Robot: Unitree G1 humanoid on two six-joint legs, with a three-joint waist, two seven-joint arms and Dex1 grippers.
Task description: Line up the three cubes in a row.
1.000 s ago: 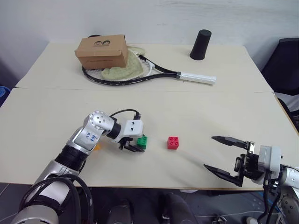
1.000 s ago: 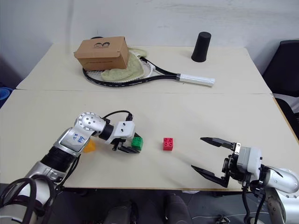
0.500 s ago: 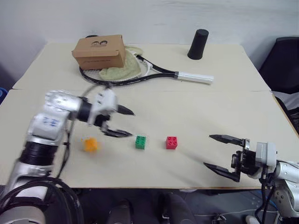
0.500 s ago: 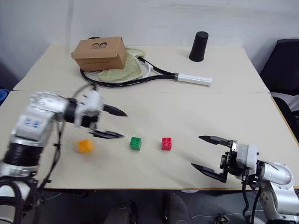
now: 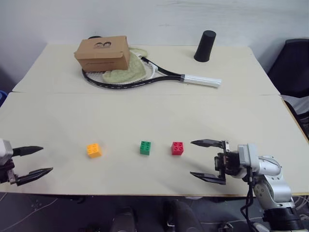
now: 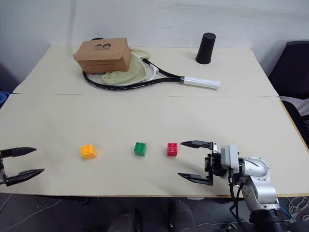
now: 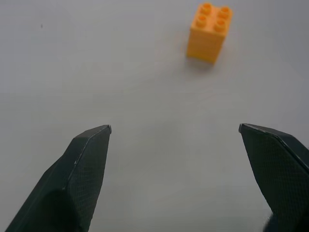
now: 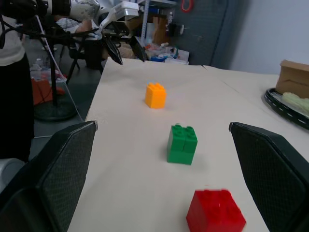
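Small yellow-orange studded plastic brick [image 5: 94, 150], green studded brick [image 5: 145, 147] and red studded brick [image 5: 177, 148] sit apart near the beige table's [image 5: 159, 113] front edge, flanked by open left gripper [image 5: 33, 160] and open right gripper [image 5: 206, 159].

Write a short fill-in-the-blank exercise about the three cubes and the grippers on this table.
1. The cube between the yellow-orange cube and the red cube is ____.
2. The cube nearest the right gripper is ____.
3. The left gripper holds ____.
4. The cardboard box rests partly on the head of a ____.

Missing words: green; red; nothing; racket
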